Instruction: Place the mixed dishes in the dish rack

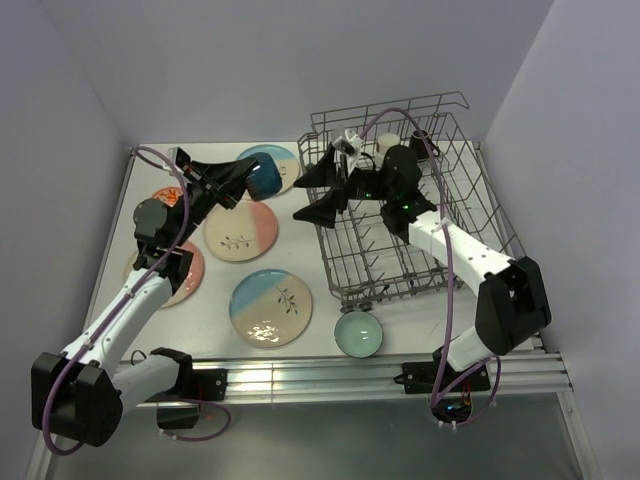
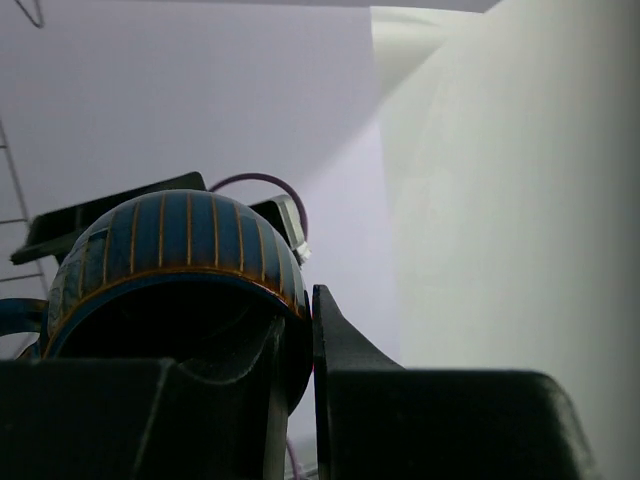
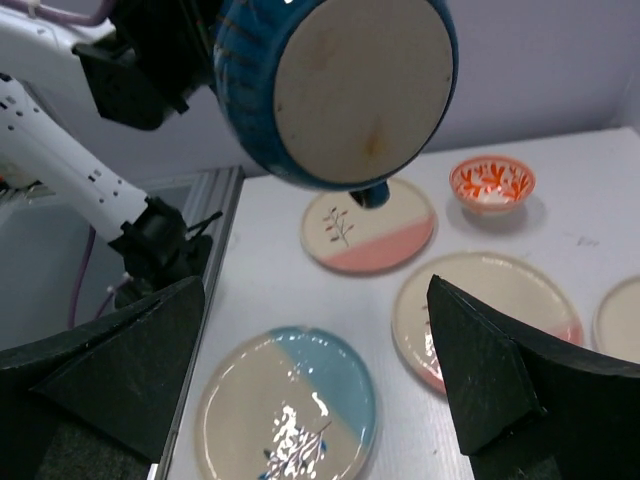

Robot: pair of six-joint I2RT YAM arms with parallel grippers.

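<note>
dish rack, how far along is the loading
Barely started. The rack looks nearly bare; something small at its far end is too unclear to name. In hand: the left hand grips the blue mug in the air beside the rack, with the right hand open next to it. To load: four plates, the teal bowl and the orange bowl, all on the table.

Left arm (image 1: 120,310) raised, left fingers (image 2: 345,340) clamped tight; right arm (image 1: 460,250) stretched forward, right fingers (image 3: 480,370) spread wide

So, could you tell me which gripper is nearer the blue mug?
Left: the left gripper holds the mug by its rim; the right gripper hangs open beside it, apart.
</note>
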